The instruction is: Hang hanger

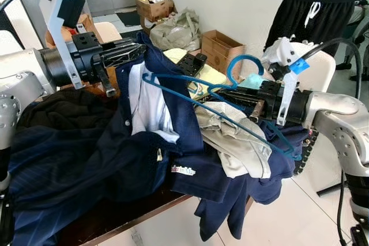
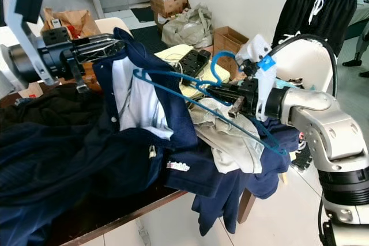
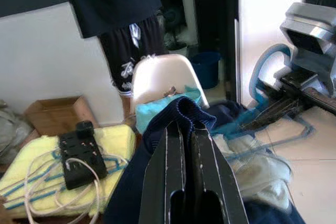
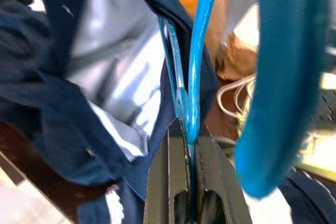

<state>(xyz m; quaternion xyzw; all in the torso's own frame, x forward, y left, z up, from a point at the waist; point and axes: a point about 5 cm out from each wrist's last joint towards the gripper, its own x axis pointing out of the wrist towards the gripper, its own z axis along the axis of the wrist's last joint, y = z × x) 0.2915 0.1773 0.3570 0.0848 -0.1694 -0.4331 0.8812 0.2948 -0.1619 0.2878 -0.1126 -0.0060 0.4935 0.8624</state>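
Okay, my right gripper [image 1: 222,93] is clamped on the blue hanger [image 1: 230,113] at its neck, one hanger arm poking into the collar of the navy jacket [image 1: 167,108]. My left gripper [image 1: 135,50] pinches that collar and lifts it above the table [image 1: 127,214]. Clutter crowds in: a beige garment [image 1: 236,142] under the hanger, a black power strip [image 1: 191,63] on yellow cloth [image 3: 115,140], cardboard boxes [image 1: 219,47] behind, and a person [image 1: 311,10] standing by a white chair [image 1: 320,67].

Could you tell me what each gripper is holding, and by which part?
Left gripper pinches the navy jacket at its collar; right gripper clamps the blue hanger just below its hook.
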